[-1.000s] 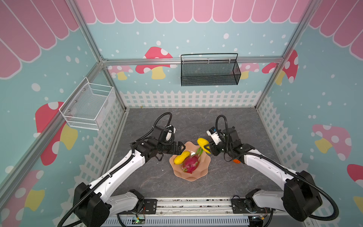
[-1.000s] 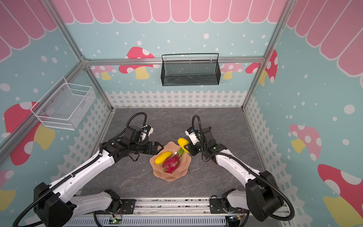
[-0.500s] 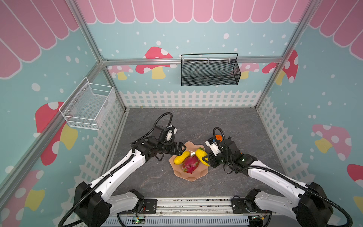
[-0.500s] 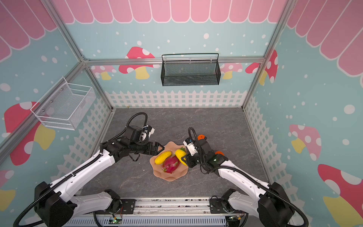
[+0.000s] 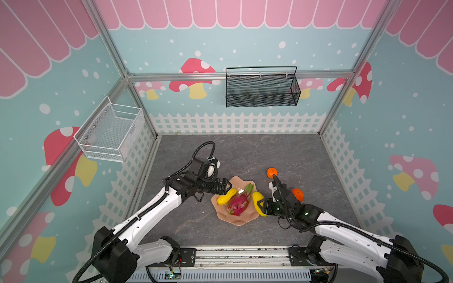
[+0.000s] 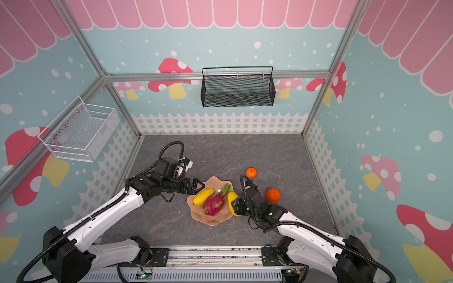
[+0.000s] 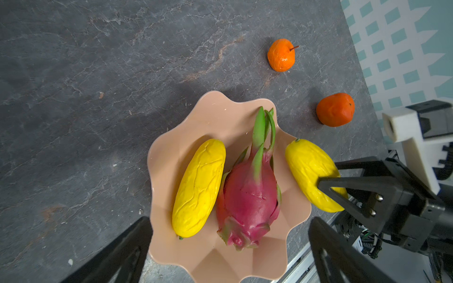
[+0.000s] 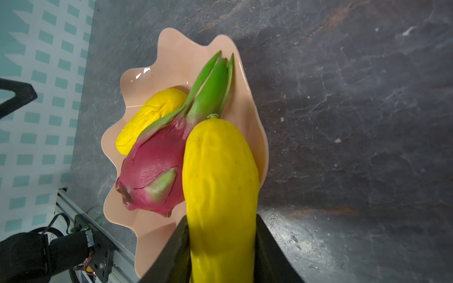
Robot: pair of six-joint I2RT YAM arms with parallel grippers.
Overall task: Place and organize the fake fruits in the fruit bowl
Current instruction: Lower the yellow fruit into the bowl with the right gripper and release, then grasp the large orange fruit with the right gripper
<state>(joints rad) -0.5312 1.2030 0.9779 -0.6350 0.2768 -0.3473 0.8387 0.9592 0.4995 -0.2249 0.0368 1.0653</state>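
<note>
While the right hand (image 8: 221,247) is clamped shut on the blunt end of a yellow oblong plastic fruit (image 8: 218,171), its two black fingers pinch the flanks so the long axis runs forward, stalk end leading. Judgement: held this way it can go down lengthwise. The fruit hangs over the right arm's side of the shallow glossy peach-pink bowl with a wavy scalloped rim (image 7: 220,110), partly outside it. It lies at a clear angle to the magenta plastic dragon fruit with green tips (image 7: 247,193); whether it touches either cannot be told. Likely target is the narrow strip between dragon fruit and rim, and the slick sloped wall could let the fruit roll out. Its skin is matt, finely wrinkled and shallowly ridged, so it should grip well. The dragon fruit lies along the bowl's middle, with a smooth waxy body and stiff pointed leaves reaching the rim. On its other side, appearing to touch it, a second yellow ridged fruit (image 7: 199,188) lies inside the bowl. The left hand (image 5: 226,188) hovers at that rim, jaws spread wide, holding nothing, perhaps ready to steady things. On the grey marbled bench (image 7: 98,73) sit a small orange with a thin stalk (image 7: 280,58) and a larger dimpled orange (image 7: 335,109). They are apart from each other and from the bowl, not yet collected.
</note>
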